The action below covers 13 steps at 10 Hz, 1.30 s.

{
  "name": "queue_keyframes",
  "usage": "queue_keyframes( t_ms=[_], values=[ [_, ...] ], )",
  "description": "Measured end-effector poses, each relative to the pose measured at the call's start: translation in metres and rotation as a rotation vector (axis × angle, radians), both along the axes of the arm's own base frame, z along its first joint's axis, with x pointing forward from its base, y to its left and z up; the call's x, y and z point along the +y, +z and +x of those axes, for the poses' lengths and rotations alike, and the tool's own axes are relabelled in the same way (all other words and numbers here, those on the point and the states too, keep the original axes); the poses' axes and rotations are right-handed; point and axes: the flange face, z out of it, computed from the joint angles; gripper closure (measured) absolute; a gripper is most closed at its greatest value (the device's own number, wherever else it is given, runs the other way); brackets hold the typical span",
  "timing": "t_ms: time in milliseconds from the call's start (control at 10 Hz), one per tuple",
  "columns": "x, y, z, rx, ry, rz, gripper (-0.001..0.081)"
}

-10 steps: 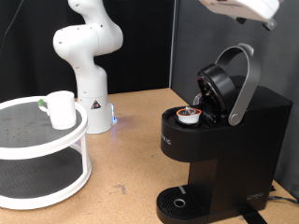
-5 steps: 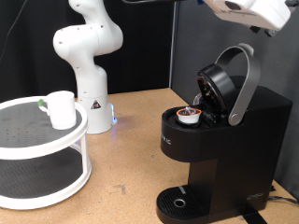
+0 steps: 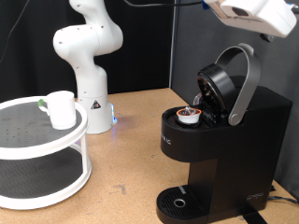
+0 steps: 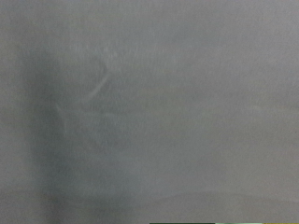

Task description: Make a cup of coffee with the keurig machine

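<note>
The black keurig machine (image 3: 234,140) stands at the exterior view's right with its brew head open and its grey arched handle (image 3: 245,79) raised. A small white pod with a brown top (image 3: 190,115) sits in the open holder. The white cup (image 3: 62,108) stands on the top shelf of a round white rack (image 3: 42,149) at the exterior view's left. Only the white body of my hand (image 3: 257,13) shows at the top right corner, high above the machine; its fingers are out of frame. The wrist view shows only a blurred grey surface.
The white robot arm base (image 3: 89,56) stands at the back, beside the rack. The round drip tray (image 3: 179,203) at the machine's foot holds nothing. The wooden table (image 3: 131,159) lies between rack and machine. A dark curtain hangs behind.
My hand has moved slightly down and to the exterior view's right, so more of it shows at the top edge. The machine, the pod and the cup have not moved.
</note>
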Motion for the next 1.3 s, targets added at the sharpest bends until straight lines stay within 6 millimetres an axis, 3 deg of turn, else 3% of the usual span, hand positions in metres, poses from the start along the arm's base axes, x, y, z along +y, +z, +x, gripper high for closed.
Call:
queue_keyframes(
  t_ms=[400,1300],
  values=[
    [-0.008,-0.007,0.002,-0.006,0.03,-0.044,0.08],
    [-0.065,-0.004,0.008,0.011,0.045,-0.05,0.0806]
  ],
)
